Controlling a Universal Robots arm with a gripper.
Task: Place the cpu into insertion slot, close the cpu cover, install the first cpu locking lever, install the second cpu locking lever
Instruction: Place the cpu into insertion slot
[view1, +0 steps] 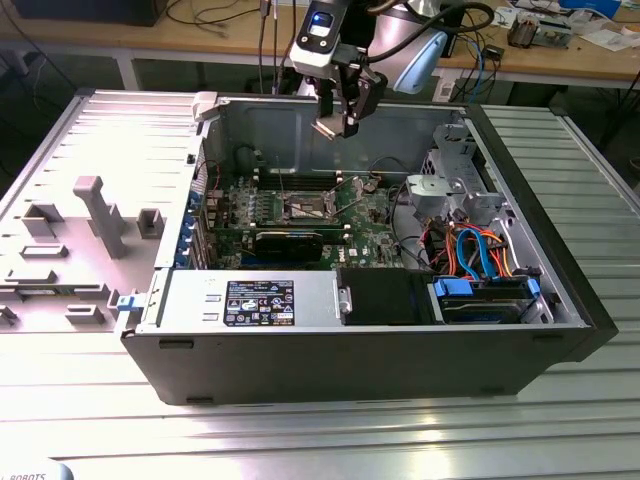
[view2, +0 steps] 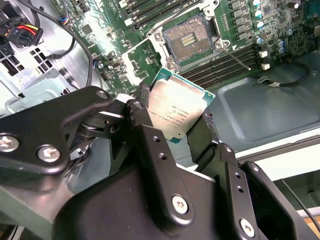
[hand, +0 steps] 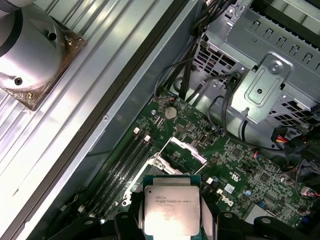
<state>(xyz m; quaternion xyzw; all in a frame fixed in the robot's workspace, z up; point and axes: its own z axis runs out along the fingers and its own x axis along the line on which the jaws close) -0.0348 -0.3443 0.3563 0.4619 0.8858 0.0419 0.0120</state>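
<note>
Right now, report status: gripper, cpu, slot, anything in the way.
Status: gripper shut on cpu, held above and apart from insertion slot. Slot uncovered, empty. Nothing seen between them.

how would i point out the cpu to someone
Start at the open computer case and look above its green board to the arm's pincer. The cpu is the flat square chip pinched there: silver-grey metal top, green rim, unlike the dark-centred insertion slot below.

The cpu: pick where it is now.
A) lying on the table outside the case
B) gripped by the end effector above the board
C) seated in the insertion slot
B: the cpu is clamped in the end effector, and the insertion slot lies bare.
</note>
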